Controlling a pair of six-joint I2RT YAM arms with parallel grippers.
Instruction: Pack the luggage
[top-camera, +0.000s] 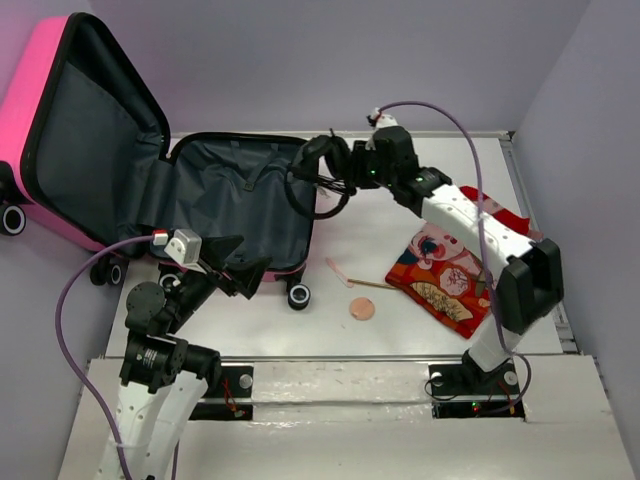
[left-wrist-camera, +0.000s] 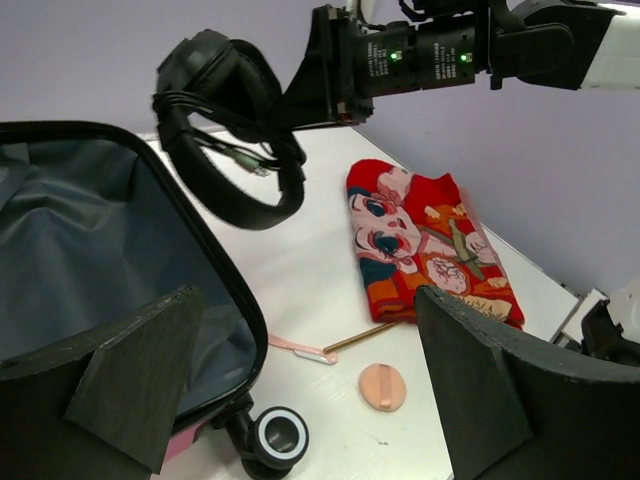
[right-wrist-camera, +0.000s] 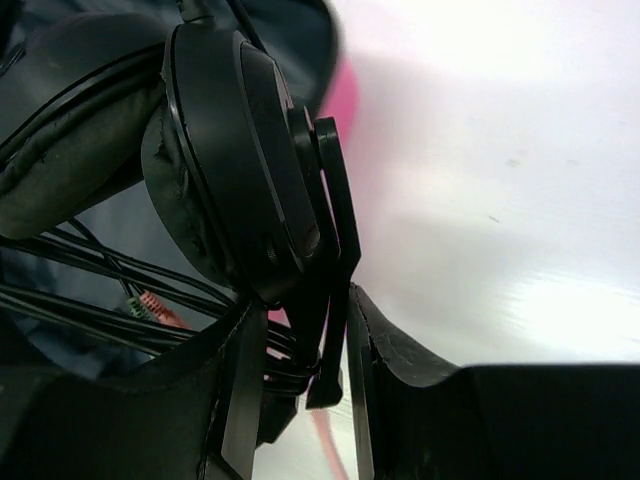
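Luggage, pink shell, grey lining: open at far left of surface, lid upright. Black corded headphones: above its right edge, clamped in right end effector. Left end effector: spread wide, empty, by near edge. Red patterned cloth, round pink pad: near right.

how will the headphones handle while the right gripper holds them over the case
Probably awkward: the right gripper pinches the headphones only by a thin plastic part beside one earcup, so they may swing or twist. Their bundled cable hangs loose and could snag on the luggage rim. They look light for their bulk.
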